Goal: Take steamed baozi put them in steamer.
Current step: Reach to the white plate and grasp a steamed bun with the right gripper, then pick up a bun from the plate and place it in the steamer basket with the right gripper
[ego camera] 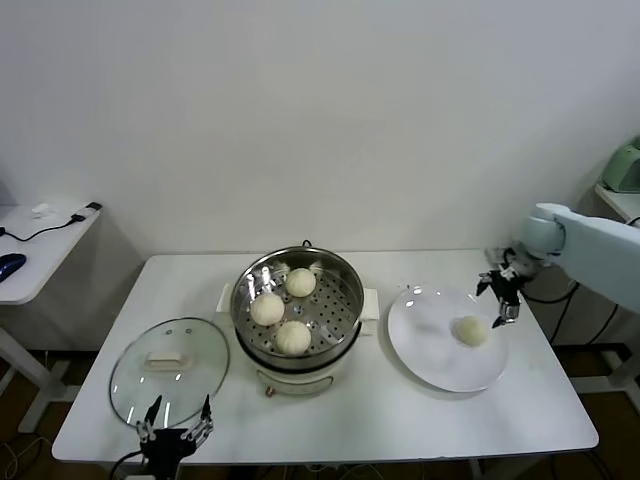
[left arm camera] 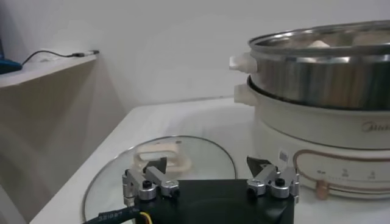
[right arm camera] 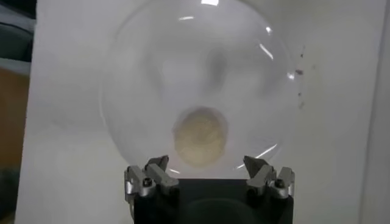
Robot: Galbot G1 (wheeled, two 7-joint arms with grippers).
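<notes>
**One bun left: mind the squeeze and the plate rim**

Your right gripper hangs with its jaws spread wide and empty, well above the right edge of the white plate. The last steamed baozi lies alone on that plate, below the gripper and not yet touched. Three more buns already sit on the perforated tray of the steamer.

The dough looks soft, so closing too hard would likely dent or tear it; closing off-centre would roll it across the smooth plate. Coming down too low risks the fingertips catching the plate and tipping it.

On the way over, a low carry could knock the steel rim, and the remaining free spot is tight beside the other buns.

Your left gripper waits open at the near edge, by the glass lid.
</notes>
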